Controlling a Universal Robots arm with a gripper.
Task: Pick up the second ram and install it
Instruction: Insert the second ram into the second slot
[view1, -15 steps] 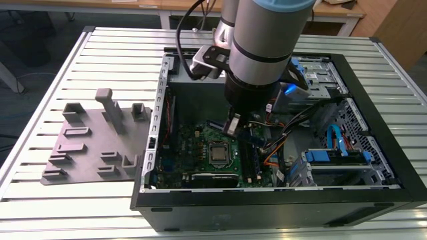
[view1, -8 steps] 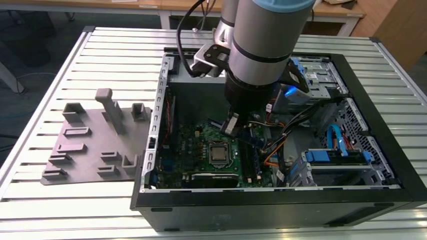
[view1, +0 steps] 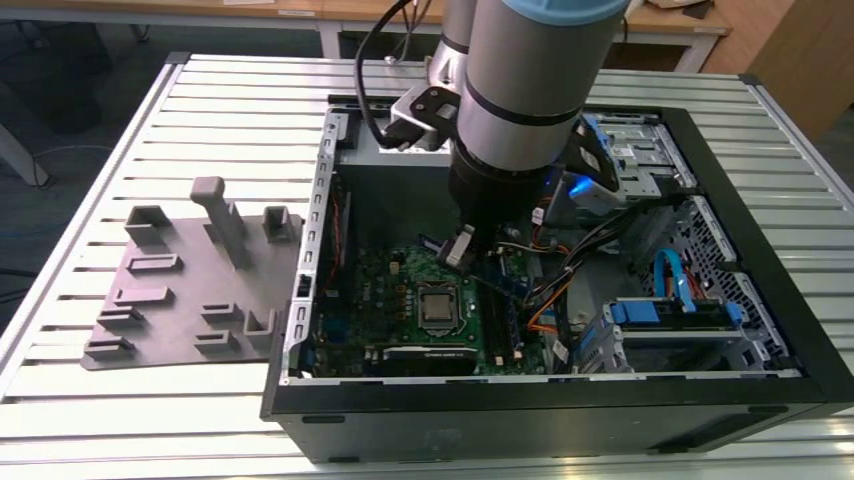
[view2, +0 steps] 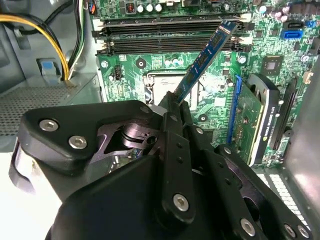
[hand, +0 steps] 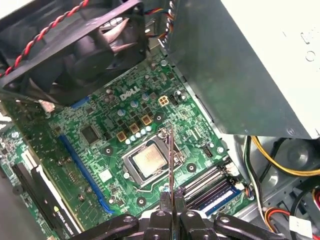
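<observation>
Evidently closed on one end of the long blue-black memory stick (view2: 202, 62), the jaws hold it mid-frame over the green circuit board (view2: 127, 70), long axis slanting toward the black slots (view2: 160, 32), seemingly short of them.

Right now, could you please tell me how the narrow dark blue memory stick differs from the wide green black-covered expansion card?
The narrow dark blue memory stick is clamped in the gripper, tilted over the green motherboard; the wide green expansion card stands on that board. The stick is slim and bare; the card is broader, with a black cover. Both are flat circuit boards inside the case.
</observation>
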